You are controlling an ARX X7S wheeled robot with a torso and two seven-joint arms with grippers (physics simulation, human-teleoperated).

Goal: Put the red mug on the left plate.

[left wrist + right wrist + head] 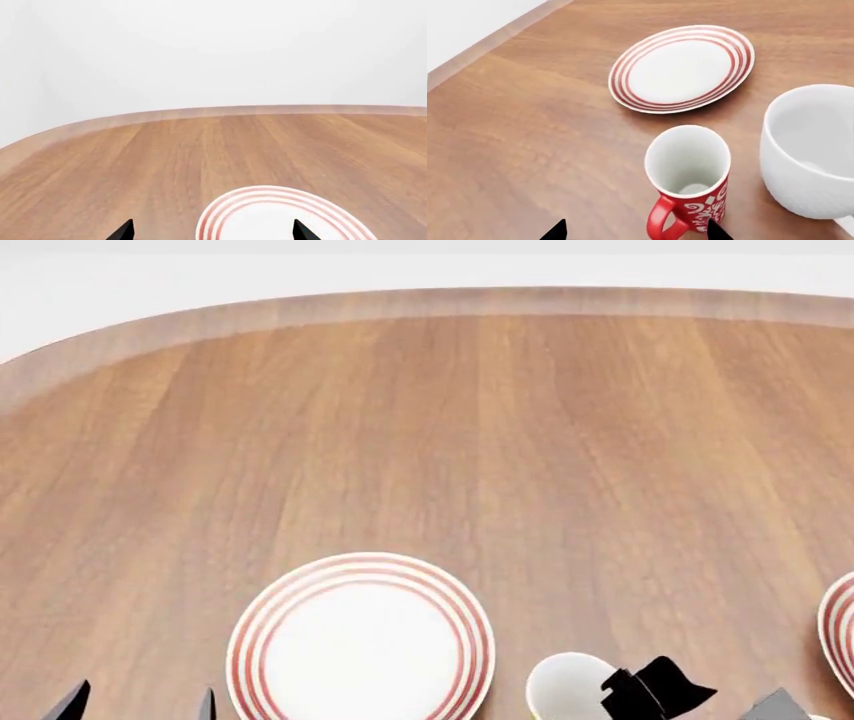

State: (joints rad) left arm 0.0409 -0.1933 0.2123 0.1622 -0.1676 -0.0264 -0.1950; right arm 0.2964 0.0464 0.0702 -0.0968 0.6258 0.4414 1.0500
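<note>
The red mug [690, 172], with a white scroll pattern and white inside, stands upright on the table in the right wrist view. Its loop handle faces my right gripper [635, 231], which is open, with the handle and the mug's base between the fingertips. The left plate [360, 642], white with red rings, lies flat near the table's front. It also shows beyond the mug in the right wrist view [684, 67] and in the left wrist view [280, 215]. My left gripper [213, 232] is open and empty just above the plate's near-left side [138, 705].
A larger plain white mug [814, 150] stands close beside the red mug. A pale round mug mouth [571, 685] shows beside my right gripper [654, 688]; I cannot tell which mug. The second ringed plate's rim [841, 632] is at the right edge. The table's rounded far edge [427, 302] runs behind.
</note>
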